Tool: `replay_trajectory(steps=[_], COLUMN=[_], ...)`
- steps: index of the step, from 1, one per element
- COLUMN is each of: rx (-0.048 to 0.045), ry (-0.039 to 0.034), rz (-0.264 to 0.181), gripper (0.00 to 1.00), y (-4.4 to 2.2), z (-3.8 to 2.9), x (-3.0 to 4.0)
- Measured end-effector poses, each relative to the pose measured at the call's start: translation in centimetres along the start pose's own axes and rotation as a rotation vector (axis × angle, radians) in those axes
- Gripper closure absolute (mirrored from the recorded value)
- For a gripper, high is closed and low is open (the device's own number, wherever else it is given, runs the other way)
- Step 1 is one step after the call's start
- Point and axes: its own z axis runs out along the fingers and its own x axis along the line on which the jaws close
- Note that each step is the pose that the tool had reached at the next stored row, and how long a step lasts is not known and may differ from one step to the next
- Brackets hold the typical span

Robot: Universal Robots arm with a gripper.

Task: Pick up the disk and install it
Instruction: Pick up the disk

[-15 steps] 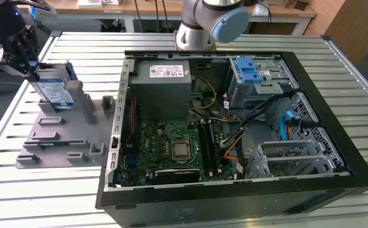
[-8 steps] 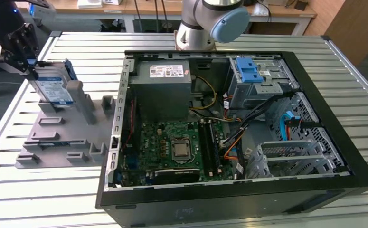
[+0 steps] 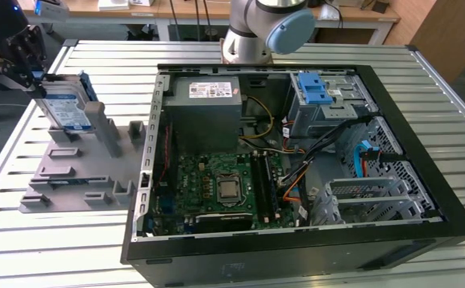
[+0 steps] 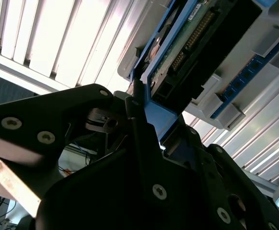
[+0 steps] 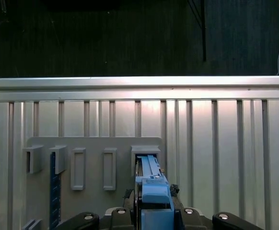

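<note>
My claw [image 5: 151, 192] is clamped on the disk [image 3: 64, 109], which stands upright at the grey rack [image 3: 80, 162], on the exterior view's far left. Grasp made; it is not yet installed in the open computer case [image 3: 453, 204].

Print on the disk [image 3: 64, 111] and on the white sticker [image 3: 210, 90] is too small to read.

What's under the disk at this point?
The grey slotted holder on the metal table. The disk stands upright between its posts, top edge in the gripper. The posts cover the disk's bottom edge, so whether it's seated or lifted isn't visible.
</note>
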Motion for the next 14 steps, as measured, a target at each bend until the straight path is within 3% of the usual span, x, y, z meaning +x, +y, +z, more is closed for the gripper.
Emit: replay_trajectory(steps=[14], rx=[0.0001], ry=[-0.0001], rz=[0.0], gripper=[0.64], y=[0.01], z=[-0.34], x=[0.0])
